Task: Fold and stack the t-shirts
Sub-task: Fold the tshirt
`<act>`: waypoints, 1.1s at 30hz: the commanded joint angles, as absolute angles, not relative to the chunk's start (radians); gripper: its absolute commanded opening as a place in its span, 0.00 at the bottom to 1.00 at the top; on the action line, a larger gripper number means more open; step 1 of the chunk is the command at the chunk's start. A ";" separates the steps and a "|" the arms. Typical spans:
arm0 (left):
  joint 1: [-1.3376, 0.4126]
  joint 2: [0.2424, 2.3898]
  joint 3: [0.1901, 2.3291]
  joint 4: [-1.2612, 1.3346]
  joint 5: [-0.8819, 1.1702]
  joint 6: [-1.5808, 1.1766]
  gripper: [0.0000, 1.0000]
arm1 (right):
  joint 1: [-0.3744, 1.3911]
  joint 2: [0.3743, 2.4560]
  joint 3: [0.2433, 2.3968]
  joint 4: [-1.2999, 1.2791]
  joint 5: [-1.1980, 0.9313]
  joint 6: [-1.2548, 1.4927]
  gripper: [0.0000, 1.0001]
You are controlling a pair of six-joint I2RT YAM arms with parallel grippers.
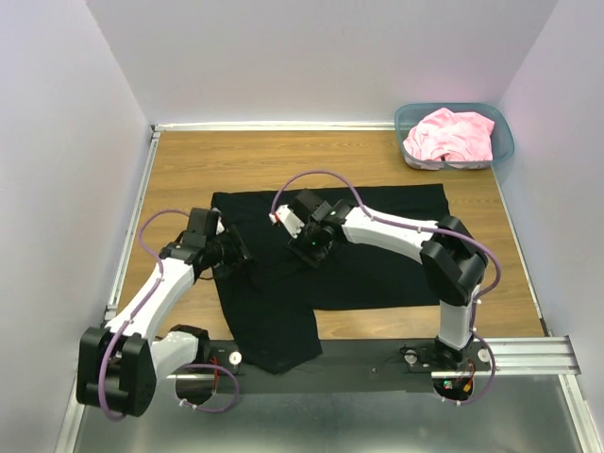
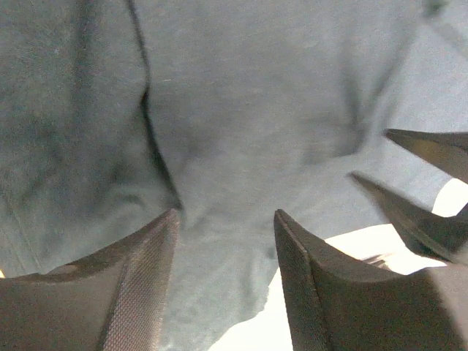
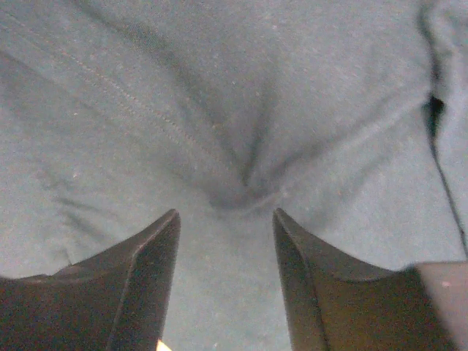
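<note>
Black t-shirt (image 1: 377, 278) lies spread on the wooden table (image 1: 189, 170), about in the middle, with its long axis going from left to right. One narrower part of it points toward the near edge and reaches that edge on the left side. Left gripper (image 1: 236, 253) is low over the left part of the cloth, and right gripper (image 1: 311, 250) is near its centre. In both wrist views the fingers stand apart with bare cloth between them, and nothing is held. Just ahead of the right fingers (image 3: 139, 256) the fabric makes a small pinched wrinkle. Pink t-shirt (image 1: 451, 137) is crumpled inside the teal bin (image 1: 503, 142) at the far right corner
</note>
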State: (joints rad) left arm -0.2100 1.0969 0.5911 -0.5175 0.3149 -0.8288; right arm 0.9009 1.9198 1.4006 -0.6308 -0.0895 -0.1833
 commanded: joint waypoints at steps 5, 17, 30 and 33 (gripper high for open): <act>-0.210 1.092 0.779 -0.552 0.105 -0.816 0.63 | 0.672 1.740 1.381 -0.658 -0.045 -0.028 0.73; -0.129 1.603 1.055 -0.256 -0.112 -0.770 0.49 | 0.057 1.729 1.295 -0.520 0.100 0.331 0.77; -0.015 1.916 1.193 -0.242 -0.063 -0.749 0.42 | -0.144 1.906 1.235 -0.351 0.006 0.449 0.66; -0.008 1.963 1.232 -0.247 -0.052 -0.752 0.41 | -0.167 1.959 1.236 -0.322 -0.023 0.466 0.63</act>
State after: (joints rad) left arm -0.0231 1.8969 1.1969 -0.2481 -0.0456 -0.7670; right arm -0.1455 1.9045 1.2465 -0.3908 0.0261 0.4171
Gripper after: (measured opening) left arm 0.416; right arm 0.637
